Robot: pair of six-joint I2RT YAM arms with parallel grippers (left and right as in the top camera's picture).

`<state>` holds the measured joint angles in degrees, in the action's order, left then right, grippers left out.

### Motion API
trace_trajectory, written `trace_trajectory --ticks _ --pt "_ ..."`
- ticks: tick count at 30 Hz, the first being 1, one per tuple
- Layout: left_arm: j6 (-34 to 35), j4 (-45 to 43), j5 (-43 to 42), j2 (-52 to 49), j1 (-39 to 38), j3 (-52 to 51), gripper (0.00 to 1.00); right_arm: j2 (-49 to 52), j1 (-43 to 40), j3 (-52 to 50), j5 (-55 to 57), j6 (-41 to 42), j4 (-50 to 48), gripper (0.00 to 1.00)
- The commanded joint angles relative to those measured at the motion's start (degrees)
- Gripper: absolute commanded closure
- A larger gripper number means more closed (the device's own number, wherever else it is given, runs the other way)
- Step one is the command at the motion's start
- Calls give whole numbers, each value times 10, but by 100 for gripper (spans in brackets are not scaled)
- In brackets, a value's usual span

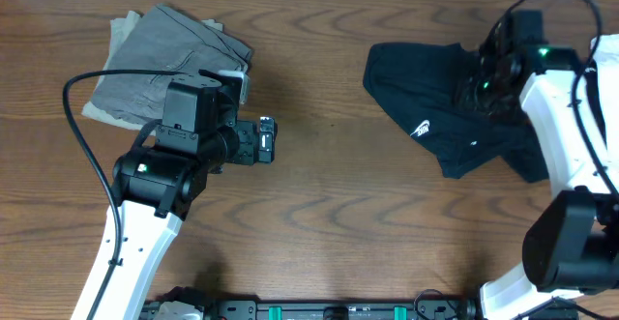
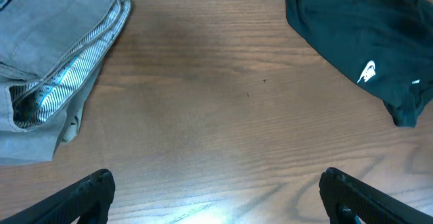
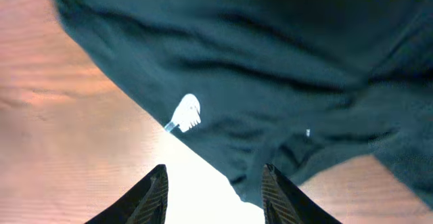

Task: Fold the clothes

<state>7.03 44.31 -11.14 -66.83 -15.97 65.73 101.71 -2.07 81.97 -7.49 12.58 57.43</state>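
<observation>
My right gripper (image 3: 214,176), half-open and empty, hangs just below the logo (image 3: 186,112) on the T-shirt (image 3: 270,82); I should pinch deep into the fabric there.

A black short-sleeved T-shirt of soft fabric (image 1: 445,102) lies unfolded and crumpled on the brown wooden table (image 1: 329,194). It is bunched in loose creases, with its edges spread unevenly. A small white logo (image 1: 423,129) faces up near one edge. The shirt lies directly ahead of the right gripper (image 3: 216,197) and spreads in soft folds across nearly everything beyond the jaws. In the right wrist view the logo sits just ahead of the finger on the left. A dark edge of the cloth reaches down between the jaws, close beside the other finger. From the left gripper (image 2: 220,200), the shirt lies well ahead of the jaws and off to their right, clear of both fingers, with the logo showing.
</observation>
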Motion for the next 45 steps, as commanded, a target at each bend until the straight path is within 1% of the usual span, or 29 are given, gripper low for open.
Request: trace_trajectory --ticks 1,3,5,7,9,10,11,15,16,17,20,22,24,27,30,31,33,34,35,37,40,42,45 --pt "-10 0 7 6 -1 13 2 24 3 -70 15 11 -24 53" --pt "-10 0 7 6 -1 13 2 28 3 -111 12 16 -59 50" --pt "-10 0 7 6 -1 13 2 29 3 -149 3 17 -97 50" --pt "-10 -2 7 6 -1 13 2 29 3 -185 -1 35 -134 49" --pt "-10 -2 7 6 -1 13 2 29 3 -208 -16 42 -159 51" --pt "-10 -2 7 6 -1 13 2 29 3 -217 -30 43 -170 55" --pt "-10 -2 7 6 -1 13 2 29 3 -228 -47 49 -182 62" --pt "-10 -2 7 6 -1 13 2 29 13 -245 -114 59 -197 95" --pt "-10 -2 7 6 -1 12 2 29 21 -245 -162 57 -202 99" --pt "-10 -2 7 6 -1 13 2 29 25 -245 -202 52 -207 99" --pt "-10 -2 7 6 -1 12 2 29 49 -245 -417 31 -260 99" --pt "-10 -2 7 6 -1 13 2 29 70 -245 -536 49 -326 99" --pt "-9 -2 7 6 -1 12 2 29 91 -244 -577 100 -391 99" --pt "-9 -2 7 6 -1 13 2 29 137 -243 -586 160 -495 99" --pt "-9 -2 7 6 -1 12 2 29 189 -243 -575 203 -587 98" --pt "-9 -2 7 6 -1 13 2 29 207 -243 -563 209 -614 90" --pt "-9 -2 7 6 -1 12 2 29 228 -243 -548 216 -659 78" --pt "-9 -2 7 6 -1 12 2 29 232 -243 -543 217 -678 67" --pt "-9 -2 7 6 -1 12 2 29 231 -243 -534 217 -689 62" --pt "-9 -1 7 6 -1 12 2 29 217 -243 -520 211 -701 60" --pt "-9 2 7 6 -1 12 2 29 182 -243 -503 187 -694 59" --pt "-9 5 5 4 -1 12 2 29 151 -243 -485 176 -677 59" --pt "-9 11 -21 -6 -1 12 2 28 98 -243 -450 143 -632 60"
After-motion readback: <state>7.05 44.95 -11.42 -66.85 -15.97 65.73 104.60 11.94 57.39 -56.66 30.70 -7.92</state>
